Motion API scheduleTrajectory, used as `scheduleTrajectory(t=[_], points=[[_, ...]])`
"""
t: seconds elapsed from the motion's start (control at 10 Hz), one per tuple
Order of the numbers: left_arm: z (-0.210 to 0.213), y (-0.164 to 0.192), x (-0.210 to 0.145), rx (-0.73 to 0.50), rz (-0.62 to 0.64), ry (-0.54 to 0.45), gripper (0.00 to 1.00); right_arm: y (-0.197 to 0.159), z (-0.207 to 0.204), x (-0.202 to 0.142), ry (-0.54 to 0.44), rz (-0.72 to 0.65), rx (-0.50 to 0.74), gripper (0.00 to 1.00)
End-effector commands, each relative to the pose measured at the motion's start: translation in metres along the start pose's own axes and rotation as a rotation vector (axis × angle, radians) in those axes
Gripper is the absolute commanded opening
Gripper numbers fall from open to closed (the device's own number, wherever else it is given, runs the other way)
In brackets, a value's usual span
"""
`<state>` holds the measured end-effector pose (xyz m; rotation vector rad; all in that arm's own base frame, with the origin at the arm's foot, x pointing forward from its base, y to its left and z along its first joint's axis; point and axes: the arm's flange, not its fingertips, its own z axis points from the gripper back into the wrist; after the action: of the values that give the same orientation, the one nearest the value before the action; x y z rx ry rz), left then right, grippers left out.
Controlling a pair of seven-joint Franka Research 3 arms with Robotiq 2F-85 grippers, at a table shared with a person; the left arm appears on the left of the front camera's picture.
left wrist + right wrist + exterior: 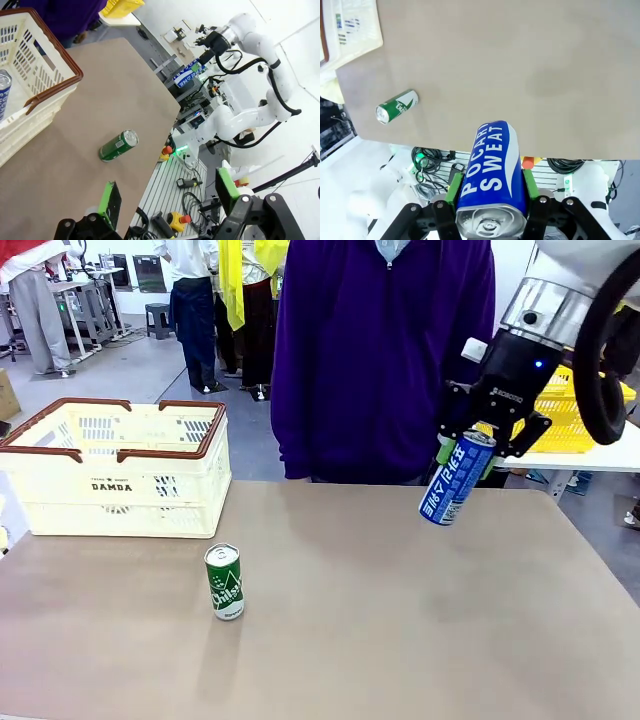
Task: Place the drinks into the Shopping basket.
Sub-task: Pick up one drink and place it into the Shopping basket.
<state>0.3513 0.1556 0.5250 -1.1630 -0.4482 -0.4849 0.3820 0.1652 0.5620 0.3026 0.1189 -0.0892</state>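
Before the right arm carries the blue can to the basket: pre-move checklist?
1. Grip: right end effector shut on the blue can, a green pad on each side. Ok.
2. Blue can clear of the table: held in the air, tilted. Ok.
3. Shopping basket: upright at the table's far left, top open. Ok.
4. Green can: stands upright in front of the basket, below the carry height. Ok.
5. Left end effector: open, holding nothing. Ok.
6. Free room inside the basket: yes, beside a can in it; cannot tell if there are more cans. Ok.
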Motion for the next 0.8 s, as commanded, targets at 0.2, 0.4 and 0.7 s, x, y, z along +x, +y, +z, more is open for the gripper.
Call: scheduleTrajectory(t=[0.2, 0.4, 0.7], points=[[0.0, -0.002, -0.001, 0.006, 0.003, 0.002, 1.0, 0.001, -0.004, 0.003, 0.006, 0.0, -0.008, 0.0], [0.0, -0.002, -0.001, 0.006, 0.003, 0.002, 1.0, 0.066, -0.024, -0.006, -0.105, 0.026, -0.104, 0.0], [0.0, -0.002, -0.001, 0.006, 0.003, 0.002, 1.0, 0.156, -0.091, 0.009, -0.159, 0.149, -0.22, 0.0]])
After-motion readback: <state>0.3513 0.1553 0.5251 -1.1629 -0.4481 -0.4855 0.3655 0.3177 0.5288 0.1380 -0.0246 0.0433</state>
